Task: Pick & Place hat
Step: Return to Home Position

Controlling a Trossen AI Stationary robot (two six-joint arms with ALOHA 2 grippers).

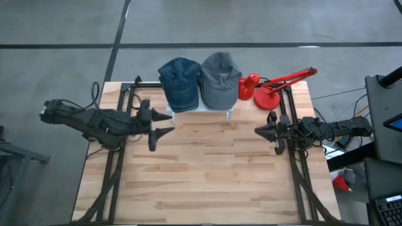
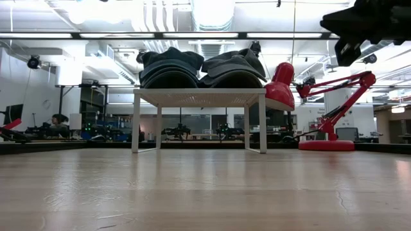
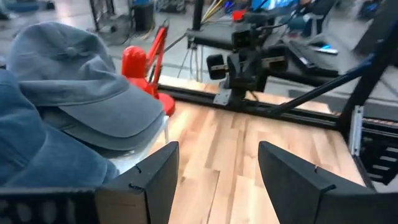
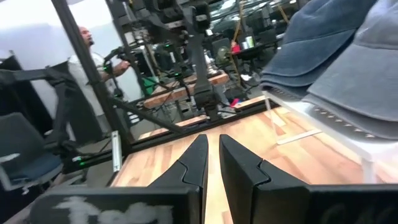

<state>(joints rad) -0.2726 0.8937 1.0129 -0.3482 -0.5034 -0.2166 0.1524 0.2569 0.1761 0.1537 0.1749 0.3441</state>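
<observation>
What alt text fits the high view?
A white shelf at the far edge of the table holds blue caps beside grey caps, with a red lamp to its right. The left gripper, open, and the right gripper, shut, hover apart in front of it.

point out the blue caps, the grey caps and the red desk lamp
blue caps (image 1: 179,80): high view, crown of the top cap
grey caps (image 1: 220,76): high view, crown of the top cap
red desk lamp (image 1: 268,100): high view, its round base
</observation>
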